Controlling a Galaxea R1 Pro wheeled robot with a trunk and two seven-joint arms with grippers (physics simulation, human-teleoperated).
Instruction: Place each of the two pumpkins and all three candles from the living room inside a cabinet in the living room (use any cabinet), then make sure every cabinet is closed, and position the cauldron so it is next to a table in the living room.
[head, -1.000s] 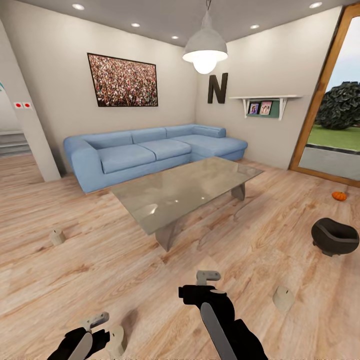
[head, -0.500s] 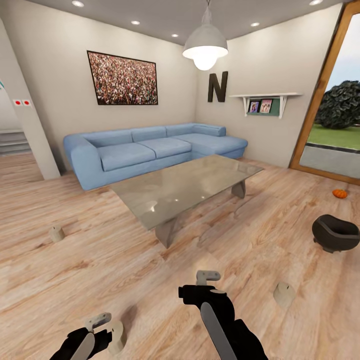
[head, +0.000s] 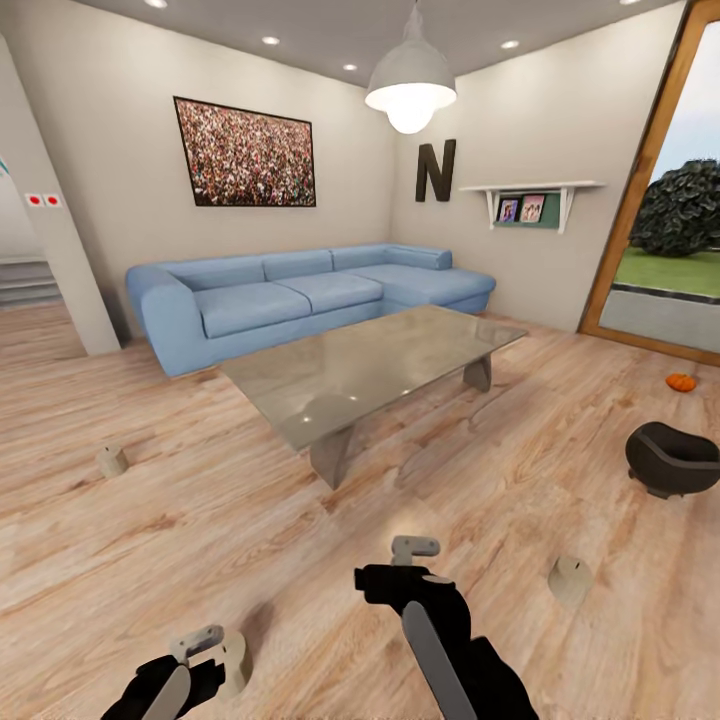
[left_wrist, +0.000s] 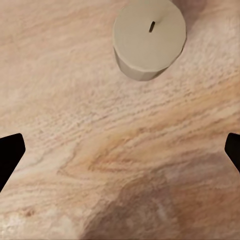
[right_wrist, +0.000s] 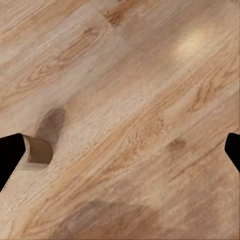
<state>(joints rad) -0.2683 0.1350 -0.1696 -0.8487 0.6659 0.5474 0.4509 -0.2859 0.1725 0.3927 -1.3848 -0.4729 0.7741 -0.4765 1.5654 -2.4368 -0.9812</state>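
Left end effector (head: 195, 640) open, hovering above the floor (head: 250, 520); nearest candle (left_wrist: 149, 37) upright just beyond its fingertips, apparently not touching. Right end effector (head: 415, 548) open, empty. Two more candles (head: 111, 460) (head: 570, 580) stand apart. Cauldron (head: 672, 458) and pumpkin (head: 681, 382) far right; glass coffee table (head: 370, 365) ahead.

wood floor (right_wrist: 140, 100), candle (right_wrist: 37, 152) beside one dark fingertip (right_wrist: 10, 157)
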